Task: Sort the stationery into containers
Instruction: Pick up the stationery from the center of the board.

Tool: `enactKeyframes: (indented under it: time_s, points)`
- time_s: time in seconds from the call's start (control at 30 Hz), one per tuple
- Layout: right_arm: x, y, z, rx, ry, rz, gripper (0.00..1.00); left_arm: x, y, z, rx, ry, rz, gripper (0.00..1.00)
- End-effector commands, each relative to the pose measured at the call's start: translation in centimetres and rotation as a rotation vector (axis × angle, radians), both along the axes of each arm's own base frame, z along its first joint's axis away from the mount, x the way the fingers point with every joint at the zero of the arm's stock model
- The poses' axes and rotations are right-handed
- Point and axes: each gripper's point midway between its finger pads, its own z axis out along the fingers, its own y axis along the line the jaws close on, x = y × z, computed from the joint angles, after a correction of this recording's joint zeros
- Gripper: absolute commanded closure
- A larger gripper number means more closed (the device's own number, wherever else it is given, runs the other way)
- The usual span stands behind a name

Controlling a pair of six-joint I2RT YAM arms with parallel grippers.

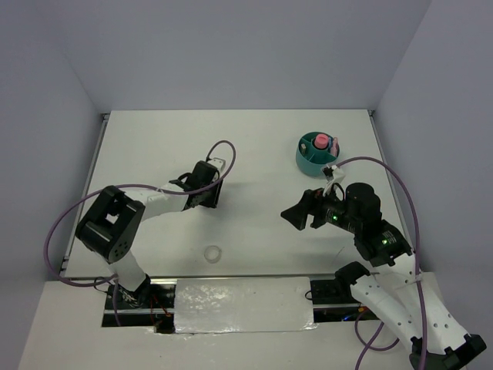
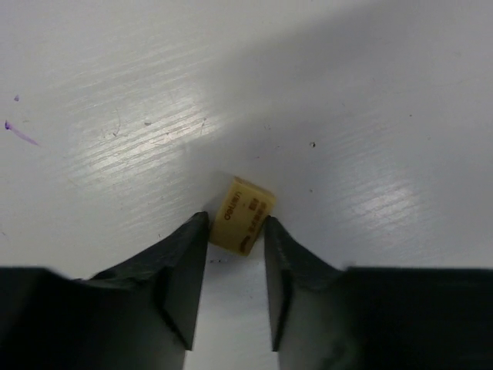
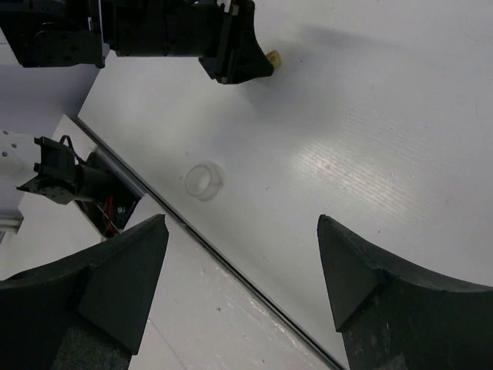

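Left pincer (image 2: 236, 220) narrow, flanking tan block (image 2: 246, 212) on scuffed white bench (image 1: 262, 146) toward 9 o'clock; cannot tell if it grips. Right pincer (image 3: 242, 223) wide. Teal organizer (image 1: 308, 164) at 2 o'clock. Pale grey walls (image 1: 231, 46) around.

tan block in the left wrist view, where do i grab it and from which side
Probably best to pinch the tan block across its two long side faces, coming down from above: it lies flat, printed face up, slightly skewed. The left gripper flanks only its near end, so reach further over it.
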Motion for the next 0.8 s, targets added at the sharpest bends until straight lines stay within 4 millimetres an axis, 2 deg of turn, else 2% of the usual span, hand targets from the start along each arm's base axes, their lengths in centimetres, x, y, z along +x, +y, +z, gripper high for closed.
enactKeyframes:
  time_s: [0.0,0.03,0.2,0.23,0.3,0.33,0.37,0.47,0.5,0.57,0.6,0.7,0.77]
  points:
    - [0.2,0.7,2.9,0.042,-0.086,0.033,0.15,-0.7,0.4,-1.3,0.007,0.047,0.028,0.61]
    - [0.2,0.7,2.7,0.041,-0.085,0.035,0.15,-0.8,0.1,-1.3,0.0,0.051,0.026,0.72]
    - [0.4,0.7,2.8,0.054,-0.089,0.02,0.15,-1.2,-1.1,-0.9,-0.019,0.042,0.005,0.9]
    - [0.7,0.6,2.8,0.055,-0.091,0.004,0.15,-1.2,-1.6,-0.4,-0.041,0.029,-0.006,0.98]
    - [1.3,0.2,2.6,0.065,-0.081,-0.047,0.15,-2.3,-3.5,1.0,-0.115,0.013,-0.062,1.0]
    - [1.7,0.3,2.2,0.068,-0.063,-0.063,0.15,-1.9,-5.0,2.4,-0.173,-0.041,-0.093,1.0]
    - [2.1,0.2,1.6,0.082,-0.025,-0.102,0.15,-3.3,-6.7,2.9,-0.207,-0.051,-0.15,1.0]
    - [3.5,0.2,0.4,0.109,0.033,-0.175,0.15,-4.4,-10.6,7.6,-0.317,-0.196,-0.251,1.0]
    - [4.1,-0.1,-0.1,0.115,0.051,-0.22,0.16,-6.1,-12.4,8.3,-0.336,-0.223,-0.316,1.0]
    - [4.9,0.3,0.0,0.172,0.087,-0.259,0.17,-6.9,-14.2,11.1,-0.375,-0.322,-0.353,1.0]
    - [5.1,0.3,0.4,0.192,0.091,-0.273,0.19,-8.4,-15.6,12.0,-0.371,-0.367,-0.4,1.0]
    - [5.5,0.8,1.4,0.223,0.111,-0.277,0.22,-10.6,-17.6,15.4,-0.486,-0.468,-0.473,1.0]
    - [5.8,0.4,1.7,0.231,0.102,-0.308,0.23,-11.6,-17.8,16.0,-0.537,-0.493,-0.494,1.0]
